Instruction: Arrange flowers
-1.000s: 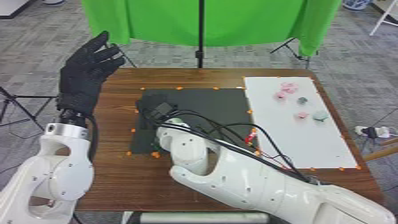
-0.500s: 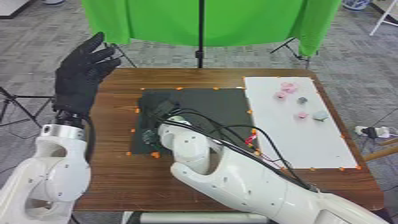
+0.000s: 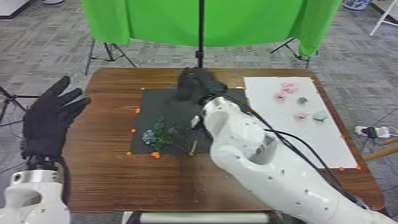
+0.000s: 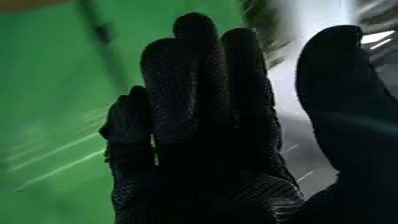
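I've got my right hand (image 3: 197,84) over the dark mat's (image 3: 158,106) far edge, fingers bent, thumb apart. Left hand (image 3: 46,124) is by the worktop's (image 3: 107,175) left side, fingers bent too. Blue-and-green flowers (image 3: 156,137) on the mat, pink flowers (image 3: 289,89) on the white sheet (image 3: 298,145).

Even light brightens the white sheet (image 3: 306,145) at right; the right hand (image 3: 194,86) looks dark, against glare in the right wrist view.
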{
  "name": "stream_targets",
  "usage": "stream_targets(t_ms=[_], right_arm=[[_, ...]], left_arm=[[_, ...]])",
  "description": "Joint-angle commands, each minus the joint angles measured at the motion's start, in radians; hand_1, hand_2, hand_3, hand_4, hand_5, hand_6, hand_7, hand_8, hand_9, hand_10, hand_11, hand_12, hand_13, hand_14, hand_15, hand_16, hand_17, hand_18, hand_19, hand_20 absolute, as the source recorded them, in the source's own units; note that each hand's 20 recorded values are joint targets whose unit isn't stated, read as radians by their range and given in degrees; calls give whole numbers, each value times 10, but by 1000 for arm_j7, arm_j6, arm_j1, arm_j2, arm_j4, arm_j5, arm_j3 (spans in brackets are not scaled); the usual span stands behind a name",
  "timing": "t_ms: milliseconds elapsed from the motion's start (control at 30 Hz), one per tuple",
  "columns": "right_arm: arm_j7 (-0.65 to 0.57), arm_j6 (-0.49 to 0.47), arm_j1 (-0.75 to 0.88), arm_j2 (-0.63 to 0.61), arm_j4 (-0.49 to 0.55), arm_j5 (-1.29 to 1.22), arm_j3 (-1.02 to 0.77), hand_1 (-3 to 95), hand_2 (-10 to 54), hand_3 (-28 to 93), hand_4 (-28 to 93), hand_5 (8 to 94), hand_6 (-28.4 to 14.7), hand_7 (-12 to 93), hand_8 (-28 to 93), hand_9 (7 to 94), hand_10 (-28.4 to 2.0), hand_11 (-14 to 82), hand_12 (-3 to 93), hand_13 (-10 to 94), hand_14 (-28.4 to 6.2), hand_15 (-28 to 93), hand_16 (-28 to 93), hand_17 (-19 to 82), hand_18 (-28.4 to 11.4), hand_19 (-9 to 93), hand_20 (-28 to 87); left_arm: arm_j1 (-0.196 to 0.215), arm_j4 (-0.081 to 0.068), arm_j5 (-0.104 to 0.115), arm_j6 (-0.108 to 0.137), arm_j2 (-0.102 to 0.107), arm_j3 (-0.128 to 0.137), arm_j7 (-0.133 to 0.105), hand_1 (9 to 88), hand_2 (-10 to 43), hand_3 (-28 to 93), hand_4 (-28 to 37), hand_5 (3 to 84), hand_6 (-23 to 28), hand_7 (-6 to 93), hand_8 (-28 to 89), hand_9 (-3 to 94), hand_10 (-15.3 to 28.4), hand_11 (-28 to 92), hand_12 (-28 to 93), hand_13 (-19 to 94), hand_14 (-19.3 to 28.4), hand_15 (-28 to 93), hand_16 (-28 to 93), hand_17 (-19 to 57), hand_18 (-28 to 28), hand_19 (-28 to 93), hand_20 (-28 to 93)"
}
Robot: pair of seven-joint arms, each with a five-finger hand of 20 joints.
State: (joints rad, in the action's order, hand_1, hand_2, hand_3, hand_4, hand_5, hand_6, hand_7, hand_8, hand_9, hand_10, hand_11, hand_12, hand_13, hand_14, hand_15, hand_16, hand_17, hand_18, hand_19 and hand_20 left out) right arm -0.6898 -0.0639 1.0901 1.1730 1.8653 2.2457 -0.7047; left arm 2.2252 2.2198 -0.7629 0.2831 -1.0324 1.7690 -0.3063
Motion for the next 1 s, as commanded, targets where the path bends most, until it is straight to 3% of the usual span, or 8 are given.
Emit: stream_targets(t_ms=[33,100,167,333,400,533,733,1000], right_arm=[[-149,109,89,-281,8,-79,-193,352,-95,775,-283,623,6,158,-130,674,-160,299,143,598,-124,720,123,257,-223,922,455],[-177,122,95,-304,-14,-98,-212,350,-95,778,-283,614,6,160,-129,672,-163,288,143,587,-128,718,119,251,-223,921,459],[-204,132,97,-339,-35,-100,-212,346,-95,781,-283,602,7,160,-129,665,-163,277,142,579,-131,718,115,240,-225,917,462],[-256,39,124,-388,-83,-114,-240,335,-95,784,-283,561,18,164,-132,635,-165,271,148,548,-141,732,109,206,-230,906,484],[-283,26,141,-403,-92,-109,-240,334,-95,788,-283,552,19,164,-133,623,-166,271,148,537,-145,736,106,194,-231,900,492],[-333,-10,166,-401,-114,-86,-243,326,-95,795,-283,521,25,174,-136,590,-189,251,142,507,-157,746,92,171,-242,886,514],[-352,-79,195,-394,-135,-113,-270,321,-95,796,-283,507,25,176,-139,564,-204,242,139,477,-172,749,80,156,-252,875,532],[-363,-16,185,-390,-197,-86,-198,378,-95,806,-281,553,38,195,-148,608,-184,246,138,513,-155,742,74,175,-253,869,544]], left_arm=[[41,-3,23,13,-12,6,-20,204,65,777,-283,348,52,129,-106,322,174,246,113,227,246,516,-70,-101,256,528,140],[57,2,36,24,-7,8,-25,203,65,775,-283,345,50,128,-106,322,173,243,112,228,247,517,-70,-102,257,528,141],[56,6,27,15,-20,4,-19,202,66,773,-283,342,48,127,-106,323,173,241,112,228,247,516,-69,-101,258,529,141],[48,8,26,13,-23,-6,-15,201,68,772,-283,340,48,127,-105,323,172,237,112,228,248,516,-70,-102,259,529,142],[51,18,33,25,-20,-7,-7,202,69,773,-283,339,50,129,-104,323,174,237,113,228,248,515,-70,-101,258,529,142],[59,30,5,1,-34,7,-5,206,70,775,-283,338,55,133,-104,322,177,241,115,228,249,518,-70,-99,259,535,146],[53,26,12,4,-32,2,-4,209,69,776,-283,337,58,135,-105,320,178,243,115,228,248,519,-71,-98,259,537,147],[38,20,13,-3,-38,-10,4,212,68,776,-283,336,59,136,-105,318,177,243,113,228,248,520,-72,-98,260,538,148]])
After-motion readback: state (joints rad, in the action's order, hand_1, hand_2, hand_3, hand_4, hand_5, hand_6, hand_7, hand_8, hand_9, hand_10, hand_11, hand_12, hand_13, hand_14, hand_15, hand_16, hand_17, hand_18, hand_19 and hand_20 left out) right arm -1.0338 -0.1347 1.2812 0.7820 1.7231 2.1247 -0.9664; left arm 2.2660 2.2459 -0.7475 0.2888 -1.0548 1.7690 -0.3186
